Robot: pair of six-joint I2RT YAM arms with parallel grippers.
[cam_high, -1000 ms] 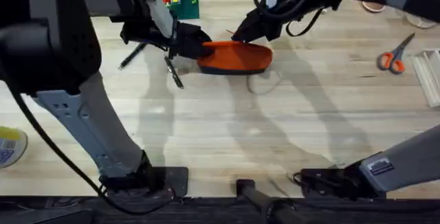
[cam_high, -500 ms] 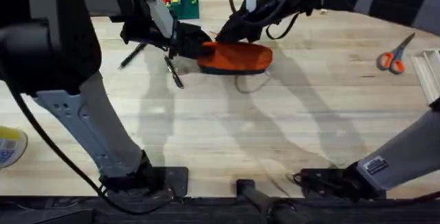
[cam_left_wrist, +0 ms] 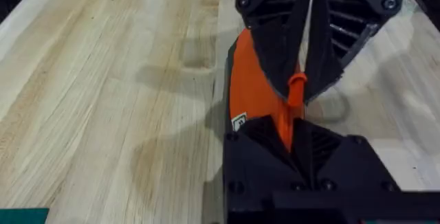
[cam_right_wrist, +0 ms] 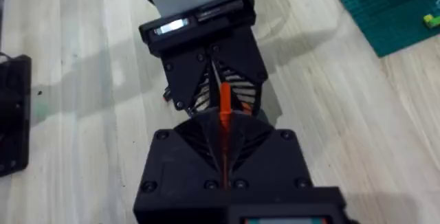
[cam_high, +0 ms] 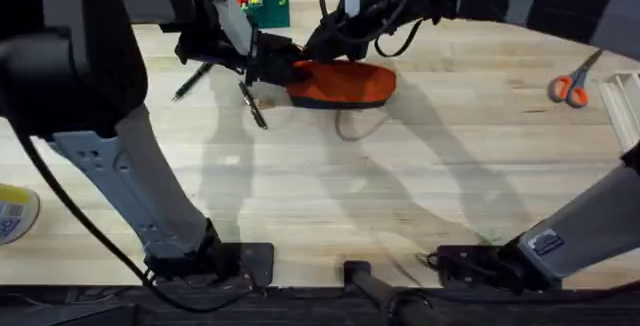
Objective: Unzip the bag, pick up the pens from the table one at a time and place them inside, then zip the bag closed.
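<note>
The task looks to be in its first step, the unzipping. The bag (cam_high: pixel 342 84) lies on the tabletop (cam_high: pixel 400 186) toward the far side, near the middle, with both arms converged on its left end. In the left wrist view the left hand (cam_left_wrist: pixel 295 131) is closed on an orange strip of the bag's end, while the right hand (cam_left_wrist: pixel 300 86) faces it from just beyond, its fingers pinched on a small orange tab that is probably the zipper pull. The right wrist view shows the same meeting from the other side: the right hand (cam_right_wrist: pixel 223 138) clamped on a thin orange strip, the left hand (cam_right_wrist: pixel 216 80) opposite. How far the zipper is open cannot be told. Both pens still lie outside the bag: one pen (cam_high: pixel 253 105) just left of the bag, the other pen (cam_high: pixel 190 82) farther left beside the left arm. Loading and zipping shut remain. Compared with a second ago, the right arm has travelled leftward along the top of the bag, from around its middle to its left end; the bag, the pens and the left hand have kept their places.
</note>
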